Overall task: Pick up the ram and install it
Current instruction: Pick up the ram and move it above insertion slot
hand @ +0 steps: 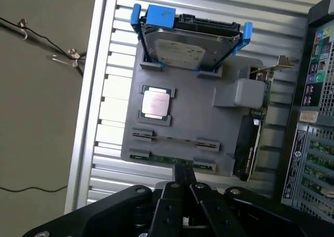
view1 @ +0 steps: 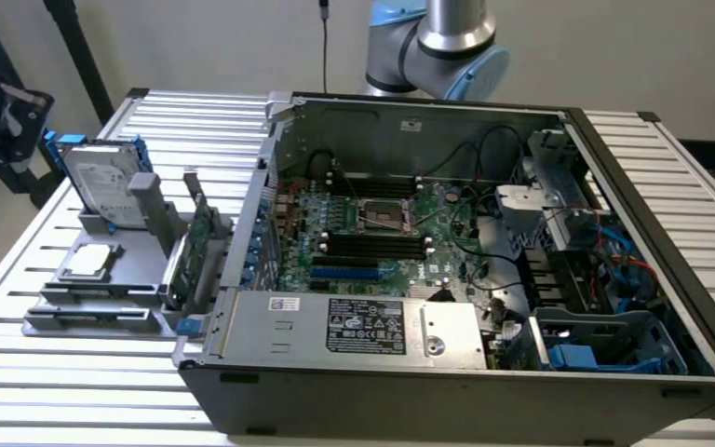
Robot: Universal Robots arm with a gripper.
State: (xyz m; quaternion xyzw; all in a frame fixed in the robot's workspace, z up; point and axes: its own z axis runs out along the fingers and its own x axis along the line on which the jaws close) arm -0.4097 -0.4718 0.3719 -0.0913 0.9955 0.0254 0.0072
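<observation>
Green ram [hand: 167, 159] sits in clips along the grey holder's [hand: 198, 117] edge farthest from the hard drive [hand: 190, 46], on the slatted counter [hand: 104, 106]. Pickup seems the step in hand: the pincer [hand: 182, 178] hovers closed and empty high up and well away from it, and a grip calls for parted tips. Counted: two rams, one hard drive, one processor [hand: 155, 104], one expansion card [hand: 249, 143]

The ram [hand: 162, 159] is green, tray [hand: 203, 123] grey, hard drive [hand: 188, 49] silver with blue frame, worktop [hand: 112, 85] ribbed silver.
</observation>
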